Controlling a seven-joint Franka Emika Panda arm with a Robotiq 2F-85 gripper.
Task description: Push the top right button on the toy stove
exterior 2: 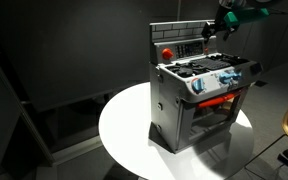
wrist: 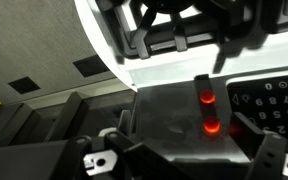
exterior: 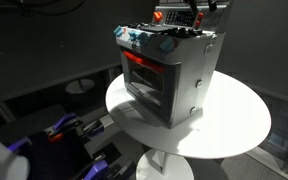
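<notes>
The silver-grey toy stove [exterior: 169, 80], with a red-glowing window, blue-and-white knobs and a grey back panel, stands on the round white counter [exterior: 239, 125]. Its panel markings include digits. The pincer [exterior 2: 214, 28] hangs at the panel, spread open.

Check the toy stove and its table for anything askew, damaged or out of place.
Nothing stands out: the toy stove stands upright on the round white table, with the gripper at its grey back panel.
</notes>
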